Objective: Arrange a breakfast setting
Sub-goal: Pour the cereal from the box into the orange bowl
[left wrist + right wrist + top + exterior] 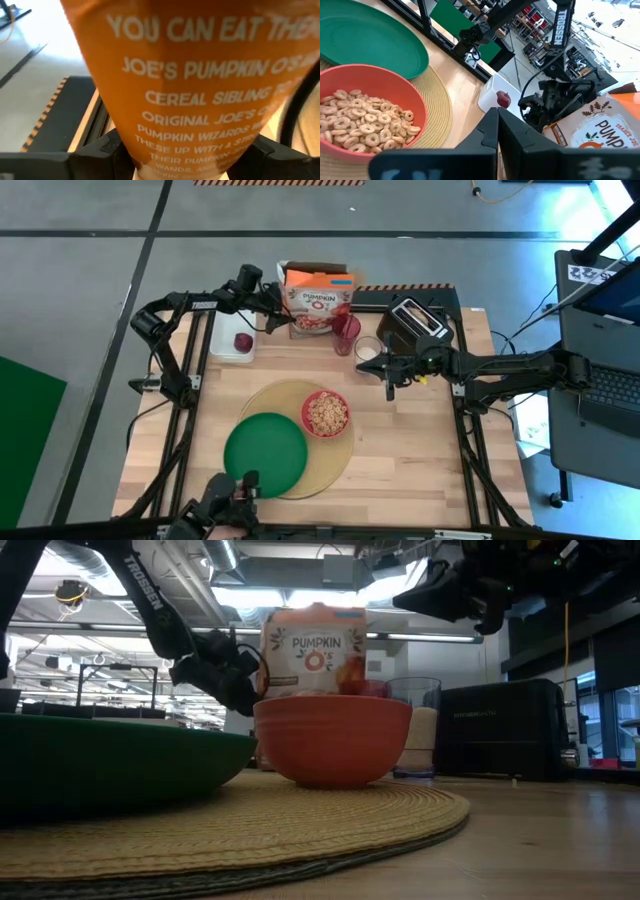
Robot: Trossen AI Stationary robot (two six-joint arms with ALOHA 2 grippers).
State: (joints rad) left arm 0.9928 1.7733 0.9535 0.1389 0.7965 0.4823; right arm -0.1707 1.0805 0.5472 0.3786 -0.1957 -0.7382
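Left gripper (283,321): at the table's far edge, jaws clamped on the sides of the orange cardboard cereal box (318,298), which stands upright.
Tray: white rectangular tray with raised sides beside the box, carrying the small dark-red fruit (243,342).
Placemat: round tan woven mat (335,465) at mid-table.
Plate: large green plate (264,455) on the mat's near-left part.
Bowl: smaller red bowl (326,413) full of cereal rings, on the mat's far-right part, just beside the plate.
Right gripper (391,386): above the wood right of the bowl, jaws closed, empty.
Toaster: black toaster (418,321) at the far edge.
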